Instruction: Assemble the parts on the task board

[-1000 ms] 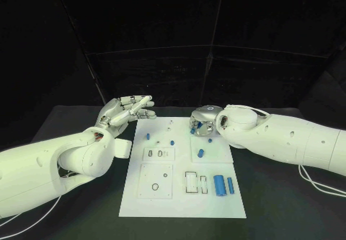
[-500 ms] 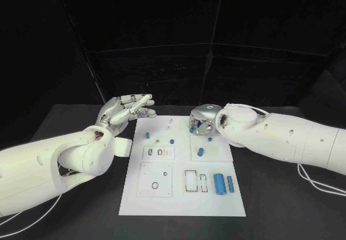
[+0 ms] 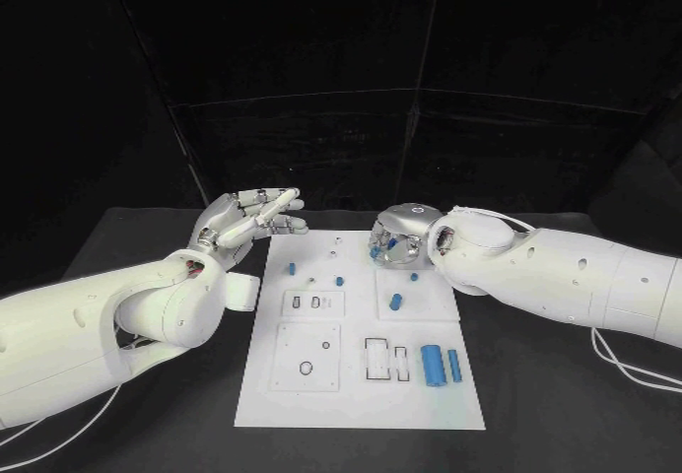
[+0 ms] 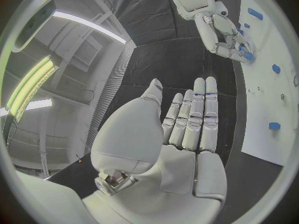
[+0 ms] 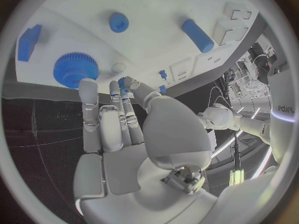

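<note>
Board [image 3: 363, 394]: white plate lying flat mid-desk [image 3: 128, 246], long side running away from the robot. No writing is legible on it. Rectangular recesses near its middle are empty.

Parts: two blue cylinders [image 3: 434, 365] are lying side by side near the board's front right corner; smaller blue pieces are sitting scattered toward the far half. The right wrist view is showing a blue toothed gear [image 5: 75, 67], a blue round knob [image 5: 118, 22] and a blue rod [image 5: 198, 35] resting on the board.

Right hand [image 3: 399, 240]: hovering over the board's far right area, fingers [image 5: 118, 115] curling down together and pinching a small blue part [image 5: 122, 83] at their tips.

Left hand [image 3: 250, 219]: raised just beyond the board's far left corner, palm sideways, fingers straight and close together, holding nothing.

Writing: partial dark lettering is showing on a white body at the right wrist view's rim, not readable.
</note>
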Controlling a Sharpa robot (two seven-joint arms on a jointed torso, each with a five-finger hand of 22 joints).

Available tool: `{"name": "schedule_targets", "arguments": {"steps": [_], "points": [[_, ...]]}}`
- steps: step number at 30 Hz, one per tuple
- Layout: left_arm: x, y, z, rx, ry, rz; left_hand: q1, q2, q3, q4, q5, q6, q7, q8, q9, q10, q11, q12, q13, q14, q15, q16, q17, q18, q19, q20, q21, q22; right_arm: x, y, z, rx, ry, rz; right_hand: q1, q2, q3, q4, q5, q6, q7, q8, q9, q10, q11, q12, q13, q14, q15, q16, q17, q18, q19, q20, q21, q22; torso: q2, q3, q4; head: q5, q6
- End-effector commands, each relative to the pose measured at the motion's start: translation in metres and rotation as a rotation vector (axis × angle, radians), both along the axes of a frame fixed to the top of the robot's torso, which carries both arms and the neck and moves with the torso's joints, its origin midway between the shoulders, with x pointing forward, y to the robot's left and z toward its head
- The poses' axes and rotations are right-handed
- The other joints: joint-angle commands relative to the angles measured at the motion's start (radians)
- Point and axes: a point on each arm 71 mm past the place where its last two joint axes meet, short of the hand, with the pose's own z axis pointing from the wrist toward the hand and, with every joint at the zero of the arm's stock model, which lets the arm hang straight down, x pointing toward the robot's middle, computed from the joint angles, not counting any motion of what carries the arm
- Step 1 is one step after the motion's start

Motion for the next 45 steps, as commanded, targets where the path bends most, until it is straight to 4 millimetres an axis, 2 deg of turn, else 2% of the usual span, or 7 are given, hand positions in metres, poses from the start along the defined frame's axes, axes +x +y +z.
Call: {"name": "schedule_targets", "arguments": {"steps": [1, 12, 19, 27, 30, 36, 45], "points": [[0.0, -0.001, 0.002, -0.002, -0.008, -0.013, 0.008, 0.0, 0.002, -0.007, 0.005, 0.002, 0.016, -0.006, -0.002, -0.002, 0.007, -0.005, -0.001, 0.004, -0.001, -0.005, 0.002, 0.003, 0.006, 0.0, 0.005, 0.001, 0.001, 0.002, 0.007, 0.069, -0.038, -0.03, -0.004, 0.002, 0.01, 0.011, -0.003, 0.03, -0.017, 0.012, 0.018, 0.008, 0.001, 0.003, 0.001, 0.044, -0.007, 0.005, 0.002, -0.012, 0.006, -0.002, 0.004, 0.001, 0.001, 0.0003, 0.0007, 0.001, 0.003], [0.0, -0.003, 0.002, -0.004, -0.008, -0.021, 0.01, 0.002, 0.003, -0.009, 0.005, 0.001, 0.017, -0.008, -0.002, -0.003, 0.007, -0.007, -0.001, 0.004, 0.0, -0.006, 0.003, 0.003, 0.006, 0.0, 0.005, 0.001, 0.011, 0.026, 0.011, 0.09, -0.091, -0.055, -0.013, 0.001, 0.014, 0.026, -0.006, 0.029, -0.017, 0.01, 0.019, 0.009, 0.001, -0.002, 0.001, 0.044, -0.007, 0.007, 0.005, -0.013, 0.006, -0.003, 0.005, 0.002, 0.007, 0.0022, 0.0068, 0.003, 0.011], [0.001, -0.005, 0.001, -0.005, -0.007, -0.025, 0.015, 0.007, 0.006, -0.013, 0.006, 0.002, 0.017, -0.01, -0.003, -0.003, 0.008, -0.011, -0.001, 0.003, 0.0, -0.009, 0.006, 0.003, 0.005, 0.0, 0.005, 0.0, 0.016, 0.042, 0.013, 0.102, -0.118, -0.057, -0.016, 0.0, 0.016, 0.031, -0.007, 0.027, -0.017, 0.009, 0.019, 0.008, 0.001, -0.004, 0.001, 0.045, -0.007, 0.009, 0.008, -0.013, 0.006, -0.003, 0.005, 0.001, 0.014, 0.0024, 0.0112, 0.002, 0.011], [0.002, -0.007, 0.001, -0.006, -0.006, -0.028, 0.018, 0.01, 0.008, -0.015, 0.006, 0.003, 0.016, -0.011, -0.003, -0.002, 0.008, -0.012, -0.001, 0.003, 0.0, -0.01, 0.007, 0.003, 0.005, 0.0, 0.005, 0.0, 0.02, 0.05, 0.013, 0.096, -0.123, -0.067, -0.018, -0.001, 0.018, 0.036, -0.006, 0.024, -0.016, 0.006, 0.019, 0.007, 0.002, -0.006, 0.001, 0.045, -0.007, 0.011, 0.011, -0.013, 0.006, -0.003, 0.005, 0.001, 0.023, 0.0032, 0.0153, 0.004, 0.011], [0.002, -0.007, 0.001, -0.006, -0.006, -0.029, 0.018, 0.011, 0.008, -0.016, 0.006, 0.003, 0.016, -0.011, -0.003, -0.002, 0.008, -0.013, -0.001, 0.003, 0.0, -0.01, 0.007, 0.003, 0.005, 0.0, 0.005, 0.0, 0.022, 0.05, 0.013, 0.09, -0.123, -0.077, -0.019, -0.002, 0.018, 0.038, -0.006, 0.023, -0.016, 0.006, 0.019, 0.007, 0.002, -0.007, 0.001, 0.045, -0.007, 0.012, 0.012, -0.013, 0.006, -0.003, 0.005, 0.001, 0.025, 0.0018, 0.0183, 0.001, 0.011], [0.003, -0.007, 0.001, -0.006, -0.006, -0.029, 0.018, 0.011, 0.008, -0.016, 0.006, 0.003, 0.016, -0.011, -0.003, -0.002, 0.008, -0.013, -0.001, 0.003, 0.0, -0.01, 0.007, 0.003, 0.005, 0.0, 0.005, 0.0, 0.023, 0.051, 0.012, 0.078, -0.116, -0.078, -0.02, -0.002, 0.019, 0.039, -0.006, 0.023, -0.016, 0.005, 0.019, 0.006, 0.002, -0.008, 0.001, 0.045, -0.007, 0.013, 0.014, -0.013, 0.006, -0.003, 0.005, 0.001, 0.025, 0.0022, 0.0153, 0.004, 0.006], [0.003, -0.008, 0.002, -0.007, -0.008, -0.032, 0.018, 0.011, 0.008, -0.016, 0.006, 0.003, 0.016, -0.011, -0.003, -0.002, 0.008, -0.013, -0.001, 0.003, 0.0, -0.01, 0.007, 0.003, 0.005, 0.0, 0.005, 0.0, 0.023, 0.055, 0.01, 0.06, -0.095, -0.071, -0.023, -0.004, 0.021, 0.046, -0.013, 0.021, -0.015, 0.004, 0.019, 0.006, 0.003, -0.01, 0.001, 0.045, -0.006, 0.014, 0.015, -0.013, 0.006, -0.002, 0.005, 0.0, 0.025, 0.0017, 0.0168, 0.005, 0.005]]}}
